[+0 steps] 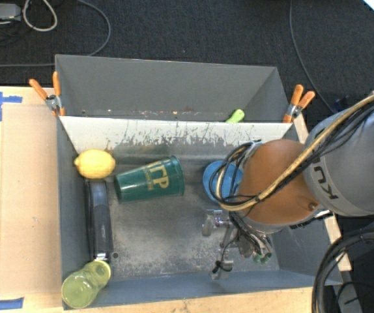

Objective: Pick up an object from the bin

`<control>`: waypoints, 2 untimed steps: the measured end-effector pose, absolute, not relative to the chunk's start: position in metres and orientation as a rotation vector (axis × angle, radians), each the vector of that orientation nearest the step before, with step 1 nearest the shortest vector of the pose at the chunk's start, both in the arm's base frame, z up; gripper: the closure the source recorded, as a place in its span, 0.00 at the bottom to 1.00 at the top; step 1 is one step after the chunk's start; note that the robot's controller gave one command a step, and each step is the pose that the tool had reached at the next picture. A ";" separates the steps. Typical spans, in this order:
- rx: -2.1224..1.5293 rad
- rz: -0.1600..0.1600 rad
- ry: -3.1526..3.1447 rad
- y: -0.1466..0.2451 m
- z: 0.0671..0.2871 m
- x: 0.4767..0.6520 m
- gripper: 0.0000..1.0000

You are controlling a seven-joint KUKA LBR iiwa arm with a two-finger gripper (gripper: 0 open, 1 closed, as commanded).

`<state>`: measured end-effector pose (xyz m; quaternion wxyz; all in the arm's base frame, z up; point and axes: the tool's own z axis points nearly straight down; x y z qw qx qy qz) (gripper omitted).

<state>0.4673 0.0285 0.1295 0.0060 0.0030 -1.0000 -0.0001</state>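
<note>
Camera view: bin point(167, 87) holds lemon point(96, 164), green cup point(149, 179) on side; end effector point(227, 255) near floor, grip state unclear.

There are two cups: a dark green cup point(149, 178) and a yellow-green cup point(85, 285). There is one lemon point(96, 164), one blue dish point(212, 178), one black bar point(100, 220).

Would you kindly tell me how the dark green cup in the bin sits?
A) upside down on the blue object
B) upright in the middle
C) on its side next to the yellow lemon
C: the dark green cup lies on its side, just beside the yellow lemon.
</note>
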 end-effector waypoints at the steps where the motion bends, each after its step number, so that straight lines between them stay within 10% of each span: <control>1: 0.006 -0.001 -3.138 0.028 0.134 0.469 0.00; 2: 0.127 0.001 -3.135 -0.103 0.068 0.554 0.00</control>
